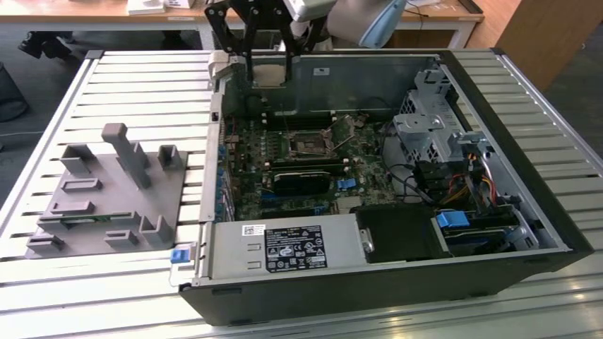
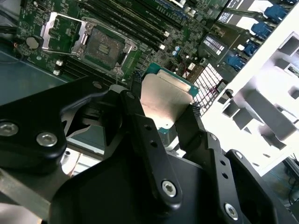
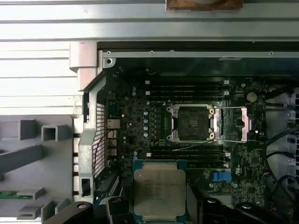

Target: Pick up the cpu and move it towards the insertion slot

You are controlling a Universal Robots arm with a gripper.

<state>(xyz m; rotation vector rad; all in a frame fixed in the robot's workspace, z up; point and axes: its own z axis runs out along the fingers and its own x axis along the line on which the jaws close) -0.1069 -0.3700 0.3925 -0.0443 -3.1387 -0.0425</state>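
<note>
Slatted metal tabletop (image 1: 141,85) spreads wide under everything, with a wooden desk edge and dark floor behind it in the exterior view. On it lies an open black computer case (image 1: 396,282), its green motherboard (image 1: 282,152) facing up, and on the exterior view's left sits a grey plastic holder tray (image 1: 99,201) with upright posts. Above the case's far wall hangs the gripper (image 1: 267,53), black linkages cut off by the frame edge, though part of the white arm above it still shows. Now the close look: in the second wrist view the gripper (image 2: 163,100) has its two black fingers (image 2: 135,93) clamped on opposite edges of the cpu (image 2: 166,100), silver lid showing between them and the chip tilted to the camera. In the first wrist view the cpu (image 3: 160,188) is slightly oblong, longer from front to back, edges lined up with the board's, its near edge at the picture's bottom edge, between the fingers. It hovers off the board, apart from the insertion slot (image 3: 192,122), whose frame stands open around a dark centre.
</note>
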